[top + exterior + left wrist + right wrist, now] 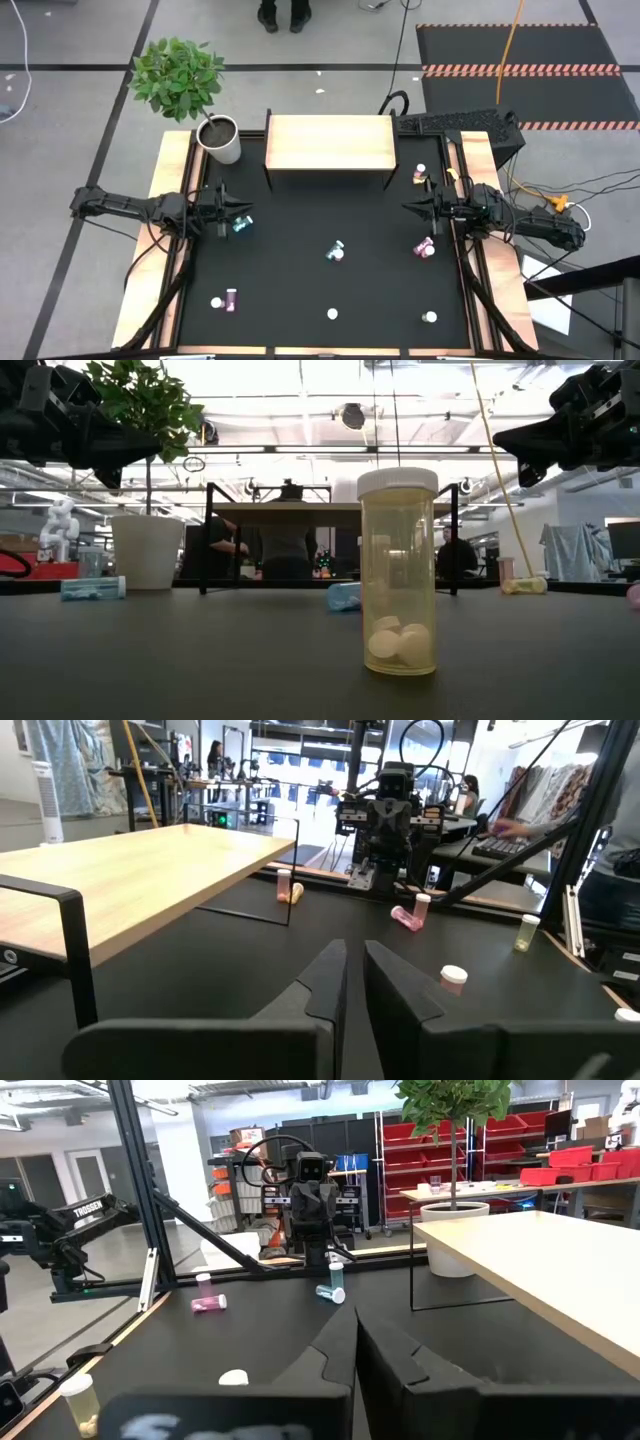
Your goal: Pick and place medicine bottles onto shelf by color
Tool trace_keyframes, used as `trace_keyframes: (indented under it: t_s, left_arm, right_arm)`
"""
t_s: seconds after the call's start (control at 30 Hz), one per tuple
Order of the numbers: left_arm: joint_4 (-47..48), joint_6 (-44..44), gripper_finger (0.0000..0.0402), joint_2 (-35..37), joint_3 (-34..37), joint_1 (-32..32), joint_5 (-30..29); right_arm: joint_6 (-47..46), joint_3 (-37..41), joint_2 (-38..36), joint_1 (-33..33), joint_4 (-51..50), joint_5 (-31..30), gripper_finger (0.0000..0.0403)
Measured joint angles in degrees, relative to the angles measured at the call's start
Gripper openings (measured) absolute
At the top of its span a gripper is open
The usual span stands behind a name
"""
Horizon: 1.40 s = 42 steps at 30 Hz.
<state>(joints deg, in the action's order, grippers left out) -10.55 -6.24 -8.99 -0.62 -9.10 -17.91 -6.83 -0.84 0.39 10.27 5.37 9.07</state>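
The wooden shelf [330, 145] stands at the table's far middle with nothing on its top. Medicine bottles are scattered on the black table. A teal one [242, 224] lies just below my left gripper [247, 209]. Another teal one [335, 252] lies at the centre, and a pink one [424, 246] lies near my right gripper [407, 208]. A further pink one [231, 299] lies near left. A yellow bottle [400, 585] stands upright at the near edge. Both grippers hover shut above the table, pointing at each other, and hold nothing.
A white pot with a green plant [222, 140] stands at the shelf's left end. A yellowish bottle [420, 175] lies by the shelf's right leg. Another upright bottle [429, 318] stands near right. People sit in the room behind the table.
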Motion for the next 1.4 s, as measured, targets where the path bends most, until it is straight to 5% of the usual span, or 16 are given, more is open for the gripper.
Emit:
trace_keyframes:
  t_s: [1.2,1.4]
  left_arm:
    - [0.0,0.0,0.0042,0.0,0.0,0.0,0.0]
    - [0.0,0.0,0.0042,0.0,0.0,0.0,0.0]
  right_arm:
    - [0.1,0.0,0.0,0.0,0.1,0.0,0.0000]
    - [6.0,0.0,0.0,0.0,4.9,0.0,0.0000]
